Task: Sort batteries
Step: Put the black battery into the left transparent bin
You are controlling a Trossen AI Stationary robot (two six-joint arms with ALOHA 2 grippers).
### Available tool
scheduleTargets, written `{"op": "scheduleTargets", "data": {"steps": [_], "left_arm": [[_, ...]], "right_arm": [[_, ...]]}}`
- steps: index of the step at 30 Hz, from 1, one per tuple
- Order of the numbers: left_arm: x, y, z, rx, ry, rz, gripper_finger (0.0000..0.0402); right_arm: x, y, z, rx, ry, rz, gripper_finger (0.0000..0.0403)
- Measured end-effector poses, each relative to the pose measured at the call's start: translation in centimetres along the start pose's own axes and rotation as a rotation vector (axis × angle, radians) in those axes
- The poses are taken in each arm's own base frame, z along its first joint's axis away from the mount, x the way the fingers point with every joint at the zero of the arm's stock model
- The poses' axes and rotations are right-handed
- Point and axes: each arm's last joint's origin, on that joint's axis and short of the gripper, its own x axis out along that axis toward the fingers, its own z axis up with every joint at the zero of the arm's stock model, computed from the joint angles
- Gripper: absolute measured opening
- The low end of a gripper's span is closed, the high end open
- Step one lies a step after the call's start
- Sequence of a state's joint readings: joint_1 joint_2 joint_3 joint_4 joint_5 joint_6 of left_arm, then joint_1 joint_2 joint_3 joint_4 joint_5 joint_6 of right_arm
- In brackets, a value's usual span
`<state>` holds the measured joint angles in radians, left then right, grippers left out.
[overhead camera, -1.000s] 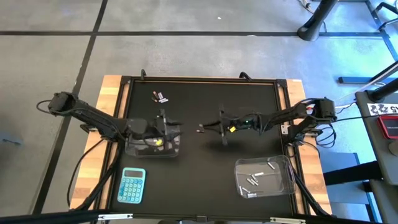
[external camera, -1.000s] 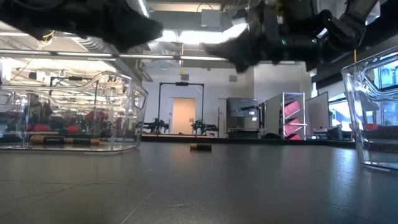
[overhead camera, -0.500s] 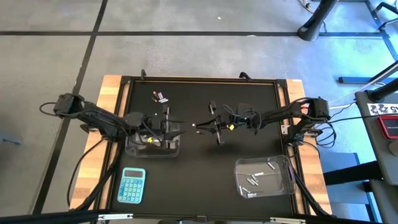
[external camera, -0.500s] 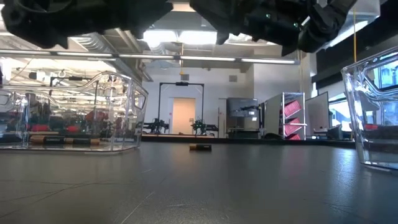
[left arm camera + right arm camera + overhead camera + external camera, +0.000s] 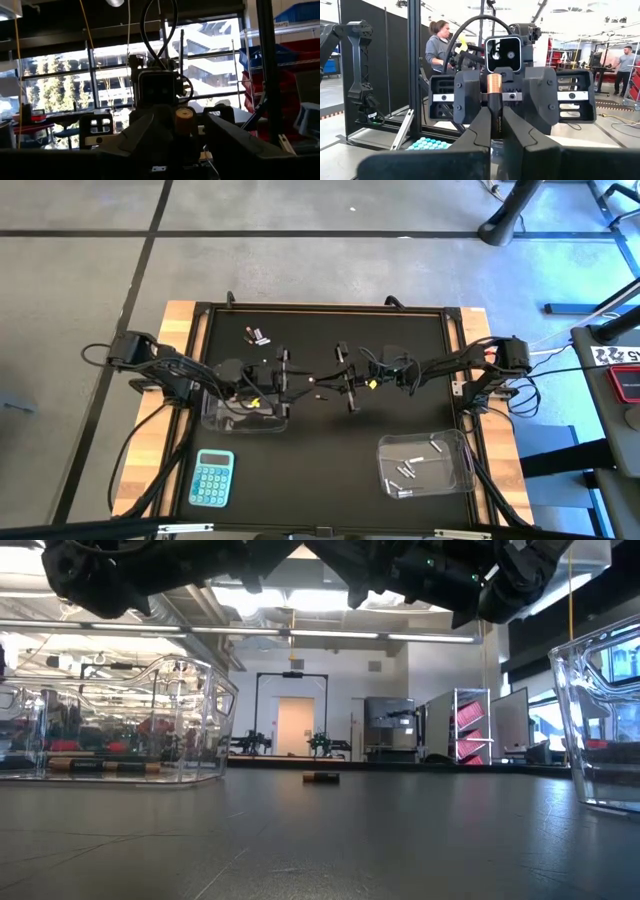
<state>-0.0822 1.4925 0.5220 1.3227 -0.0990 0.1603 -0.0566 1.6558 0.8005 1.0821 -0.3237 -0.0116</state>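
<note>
My right gripper [image 5: 495,131] is clamped on a dark battery [image 5: 494,114]; the left gripper [image 5: 283,376] has swung in facing it, fingers parted, so a handover looks next.

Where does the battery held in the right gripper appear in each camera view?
High view: the battery is a tiny speck near the centre of the mat.
Low view: not discernible among the dark arms overhead.
Left wrist view: centre, copper end showing.
Right wrist view: centre, upright, copper end up.
Shared landmark: the right gripper clamping it.
</note>
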Motion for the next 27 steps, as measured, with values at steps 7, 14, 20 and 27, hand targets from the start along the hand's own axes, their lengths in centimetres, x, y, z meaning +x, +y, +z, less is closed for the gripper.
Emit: {"op": "scheduleTargets", "data": {"steps": [7,14,20,27], "left_arm": [[0.1,0.0,0.1,-0.001,-0.001,0.000,0.0122],[0.7,-0.1,0.0,0.034,0.033,-0.007,0.0044],[0.6,-0.4,-0.3,0.086,0.086,-0.030,0.0024],[-0.6,-0.4,2.1,0.157,0.236,0.063,0.0024]], "right_arm": [[0.0,0.0,0.0,0.000,0.001,0.000,0.0020],[0.0,0.0,-0.1,0.002,0.007,0.000,0.0021],[-0.1,0.0,-0.5,0.016,0.056,0.008,0.0049],[-1.1,-2.0,-2.8,0.135,0.284,-0.140,0.0160]]}}
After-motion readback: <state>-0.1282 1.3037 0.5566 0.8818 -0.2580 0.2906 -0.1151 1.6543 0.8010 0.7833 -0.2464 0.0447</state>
